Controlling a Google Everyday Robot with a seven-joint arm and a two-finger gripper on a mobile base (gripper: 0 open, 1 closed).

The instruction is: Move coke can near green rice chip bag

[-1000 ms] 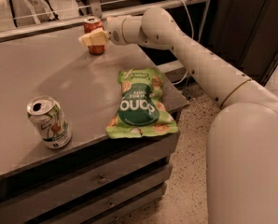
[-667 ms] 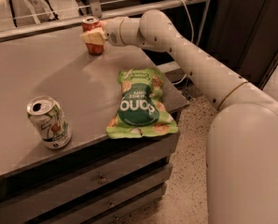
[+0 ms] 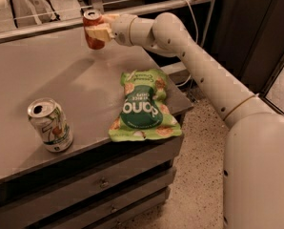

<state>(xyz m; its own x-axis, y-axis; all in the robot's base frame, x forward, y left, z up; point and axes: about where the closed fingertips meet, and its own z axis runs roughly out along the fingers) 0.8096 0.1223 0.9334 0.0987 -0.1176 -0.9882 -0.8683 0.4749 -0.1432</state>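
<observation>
Gripper (image 3: pixel 97 31) is at the far edge of the table (image 3: pixel 46 85), near the right end of that edge, with its fingers clamped on the coke can (image 3: pixel 91 28). Can sits tilted in the grasp, silver top leaning toward the far-left corner. Looks lifted clear of the surface: shadow falls on the table below and left of it, no contact visible, though I can't be fully sure of the gap.

Step in hand, as I read it: transport. Pick is done, can not yet near the target.

Green rice chip bag (image 3: pixel 143 106) lies flat at the near-right corner, its lower end touching the near edge, its right side close to the right edge. Can and bag are well apart.

Next move calls for:
- carry toward the near-right corner, along the bag's long axis
- straighten the can before set-down, else it likely tips
- put it on bare table, not on the crinkly bag

Room:
- open strip between the far edge and the bag's top end; shortest path, nothing in it
- open area left of the bag, toward table centre, also fine
- right of the bag there is barely any surface before the right edge; avoid, drop risk
- white and green soda can (image 3: pixel 51 125) stands near the near-left corner, well clear of either route

Arm (image 3: pixel 194 56) reaches in over the right edge, above the bag's far end; watch forearm clearance over the bag on the way back.
</observation>
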